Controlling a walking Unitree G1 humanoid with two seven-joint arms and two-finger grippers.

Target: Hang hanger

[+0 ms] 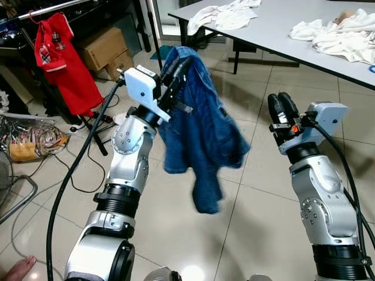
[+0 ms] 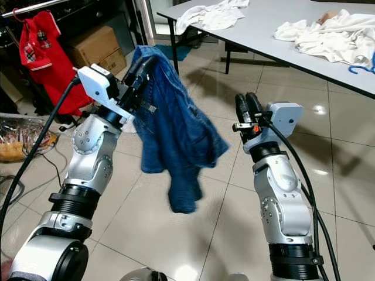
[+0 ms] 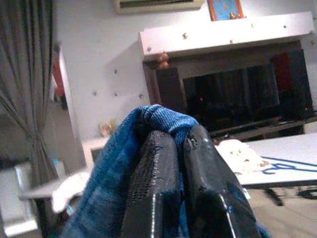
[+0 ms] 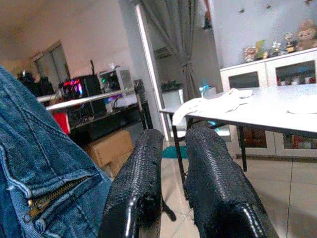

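Over tiled floor, your left gripper is clamped on the jeans, held aloft; the right gripper is closed, empty. Carry step: next reach the rail left.

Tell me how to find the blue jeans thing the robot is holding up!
Start at the rack rail at upper left, where a red shirt hangs, then look toward the middle. There the robot's raised left hand pinches the blue denim garment, which dangles in the air above the tiled floor. The other clothes are red or white; this one is blue.
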